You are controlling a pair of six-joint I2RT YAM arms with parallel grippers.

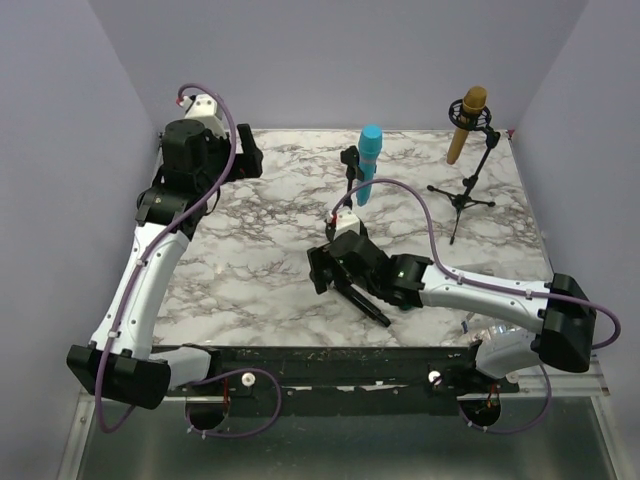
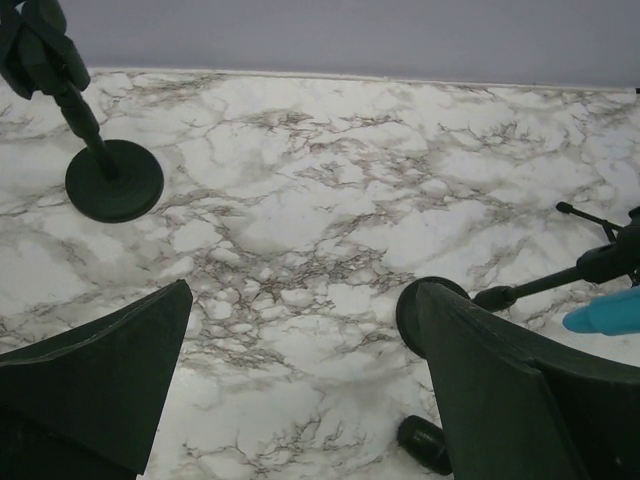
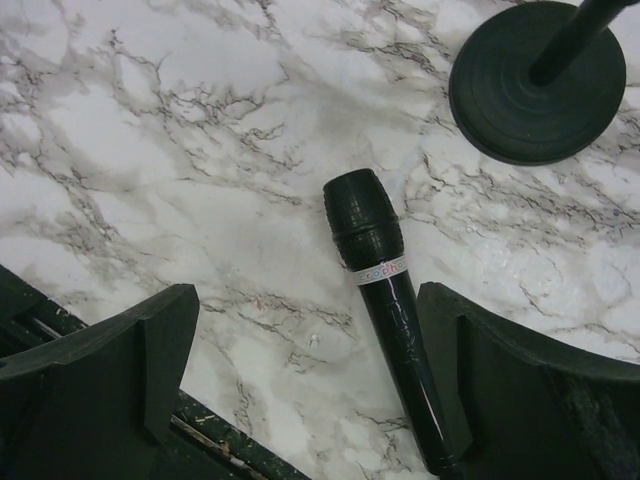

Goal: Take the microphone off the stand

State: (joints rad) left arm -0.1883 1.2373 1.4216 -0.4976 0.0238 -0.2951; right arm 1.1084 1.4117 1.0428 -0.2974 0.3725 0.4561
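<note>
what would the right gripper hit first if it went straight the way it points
Probably the black microphone, lying on the marble table between the open fingers of the right gripper; depth is unclear, so the table could come first.

Left gripper [image 2: 300, 300], jaws spread wide, its dark fingers [image 2: 100, 380] filling the lower left and lower right corners above the marble table [image 2: 330, 180]. Upper left: a round-base stand [image 2: 114, 180] with a tilted post. Right edge: a thin tripod leg [image 2: 540, 285] and, below it, a pale-blue tip [image 2: 605, 315]. Bottom centre: a small dark rounded object [image 2: 425, 443], not identifiable. Top: a lavender wall [image 2: 350, 35].
</note>
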